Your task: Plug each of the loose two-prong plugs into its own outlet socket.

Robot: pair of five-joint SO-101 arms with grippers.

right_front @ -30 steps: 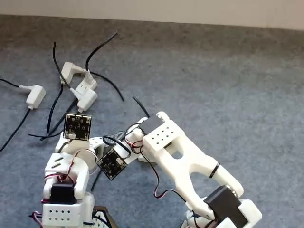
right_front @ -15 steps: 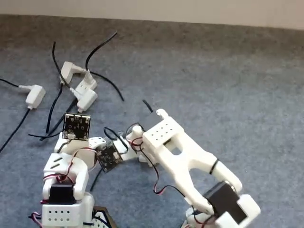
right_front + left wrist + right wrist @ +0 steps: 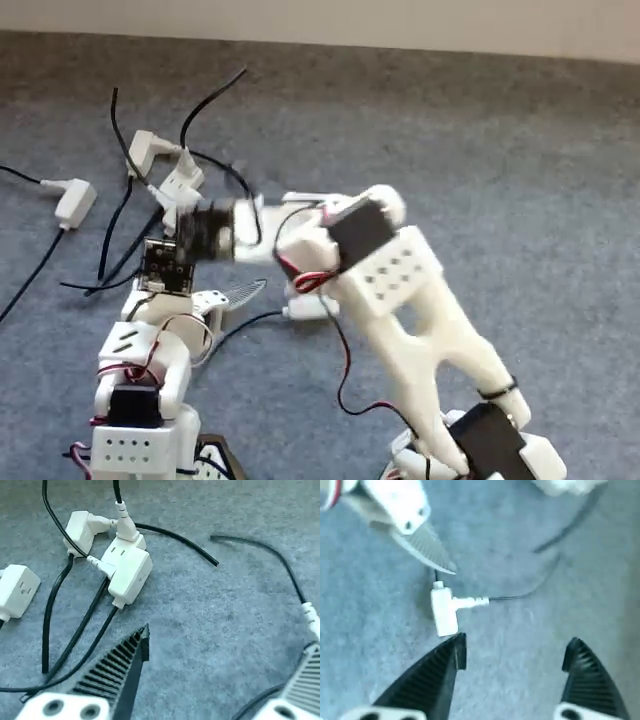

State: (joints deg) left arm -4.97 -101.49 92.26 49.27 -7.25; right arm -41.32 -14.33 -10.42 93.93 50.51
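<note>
White two-prong plug (image 3: 444,612) sits in an outlet block on the grey desk (image 3: 375,610) by the right gripper (image 3: 517,641), fingers released; the left gripper (image 3: 229,641), also released, faces a white outlet socket (image 3: 130,572) holding a corded plug.

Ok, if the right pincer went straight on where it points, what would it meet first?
Probably the white outlet block, just ahead of one fingertip, or the plug's thin cord crossing the gap; depth unclear.

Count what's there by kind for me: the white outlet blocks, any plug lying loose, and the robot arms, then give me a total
White outlet blocks: 5 (two sit pressed together)
Loose white two-prong plug: 0
Robot arms: 2
Total: 7
</note>
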